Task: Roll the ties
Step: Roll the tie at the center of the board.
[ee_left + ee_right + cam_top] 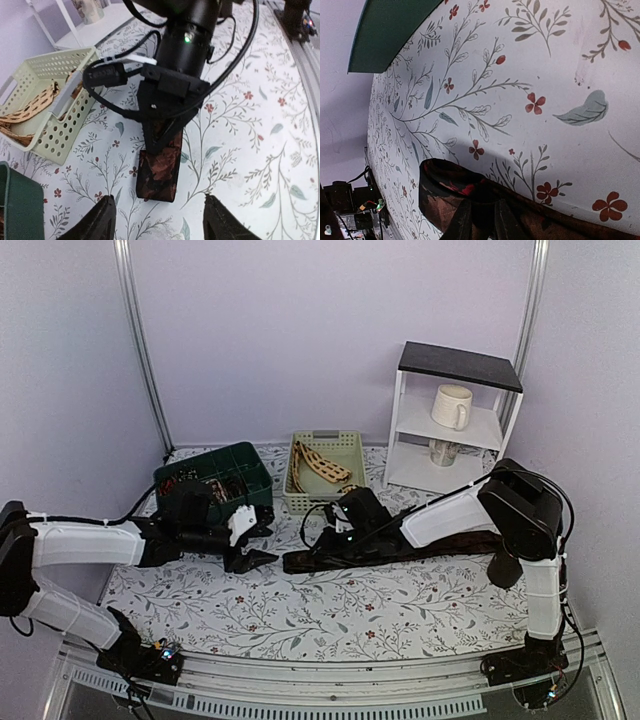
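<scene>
Rolling seems barely begun, tbh: the dark brown-black patterned fabric necktie (420,545) is stretched flat along the white floral-print tablecloth (300,615), from near the middle out toward the right arm's base, and only its left end looks doubled over into a short flap. That end is pinched by the right gripper (479,220), whose jaws are clamped together on the fabric just behind the fold. The left gripper (160,222) is held just short of the folded tip, jaws spread wide, nothing gripped. A second beige necktie with dark brown markings (320,465) is seen lying in the pale green perforated plastic basket (350,445) behind. So the step in hand is judged to be the first turn of the roll. Next, the open jaws would probably need to be brought around the tip and closed on it, so the flap can be turned over onto itself while the strip is kept straight. If it's allowed to skew, a lopsided coil is likely.
</scene>
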You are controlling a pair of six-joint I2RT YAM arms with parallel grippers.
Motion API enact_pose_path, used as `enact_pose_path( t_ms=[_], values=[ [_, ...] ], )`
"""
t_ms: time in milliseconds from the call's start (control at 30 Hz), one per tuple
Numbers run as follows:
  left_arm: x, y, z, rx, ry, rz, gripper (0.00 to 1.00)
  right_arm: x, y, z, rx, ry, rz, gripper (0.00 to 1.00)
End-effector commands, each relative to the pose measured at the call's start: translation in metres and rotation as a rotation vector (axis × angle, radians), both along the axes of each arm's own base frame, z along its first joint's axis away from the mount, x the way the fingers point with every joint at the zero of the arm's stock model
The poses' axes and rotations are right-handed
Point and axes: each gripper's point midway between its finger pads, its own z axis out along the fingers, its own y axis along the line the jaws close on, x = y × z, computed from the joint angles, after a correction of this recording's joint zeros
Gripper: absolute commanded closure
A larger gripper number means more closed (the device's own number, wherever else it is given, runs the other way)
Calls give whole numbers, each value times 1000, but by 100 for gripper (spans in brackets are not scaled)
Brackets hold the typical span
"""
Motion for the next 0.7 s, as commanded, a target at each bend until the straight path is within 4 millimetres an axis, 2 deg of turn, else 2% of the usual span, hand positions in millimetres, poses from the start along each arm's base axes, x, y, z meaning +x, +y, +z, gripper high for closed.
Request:
enact_pose_path(
  t_ms=[0,200,400,533,667],
  values=[
    [2,-14,-13,83,-101,-140,40,-7,-3,-24,-28,12,17,83],
    [23,-27,-37,185,-46,-160,34,-7,-3,-22,-19,0,17,83],
    [26,-35,-54,242,31,-216,32,-5,-2,-22,-17,-6,19,83],
    [31,-36,-63,276,68,-194,32,-4,-3,-22,-14,-8,23,83],
    [38,-40,-65,280,90,-92,32,-3,-5,-23,-15,-10,27,83]
  ],
)
